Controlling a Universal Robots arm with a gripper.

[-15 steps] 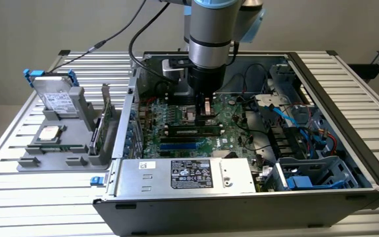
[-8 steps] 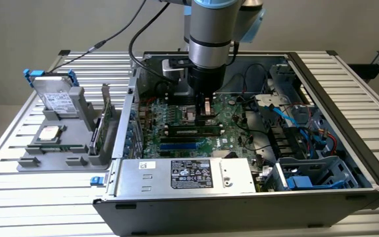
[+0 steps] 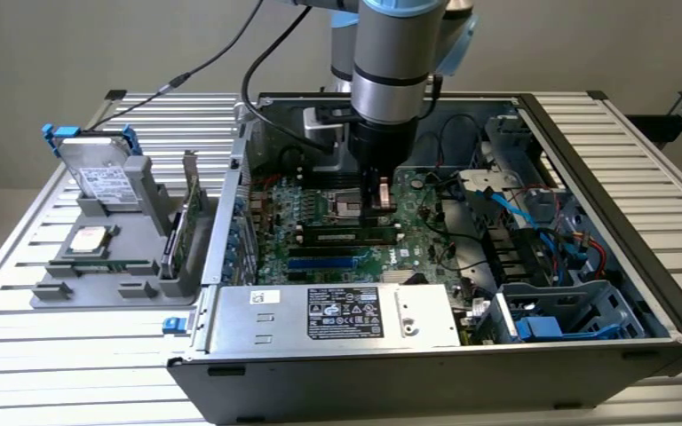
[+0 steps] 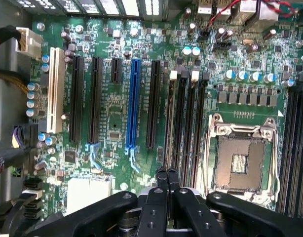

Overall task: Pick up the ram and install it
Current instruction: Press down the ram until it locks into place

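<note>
Arm: the robot arm (image 3: 394,53) comes down from the top centre of the exterior view into the open computer case (image 3: 436,382).
Gripper: the gripper (image 3: 376,211) hangs over the motherboard (image 3: 436,226) in the middle of the frame, just beside the CPU socket (image 3: 351,207).
Jaws: closed tight, fingertips (image 4: 162,174) pressed together, with nothing visible between them.
Ram: the ram (image 3: 344,236) stands in one of the black memory slots (image 3: 341,227) at the centre of the exterior view, lying across the frame. The wrist view shows the ram (image 4: 169,118) edge-on, with the gripper (image 4: 166,173) right at one end of it. Whether the tips touch it cannot be told.
Board: a blue slot (image 4: 133,103) and the open CPU socket (image 4: 240,160) lie on either side of the memory slots (image 4: 188,123).
Case front: a silver power supply (image 3: 341,315) sits low in the centre.
Exterior view's left: a grey holder (image 3: 139,266) on the slatted tabletop (image 3: 33,355) carries a hard drive (image 3: 102,177), standing tilted.
</note>
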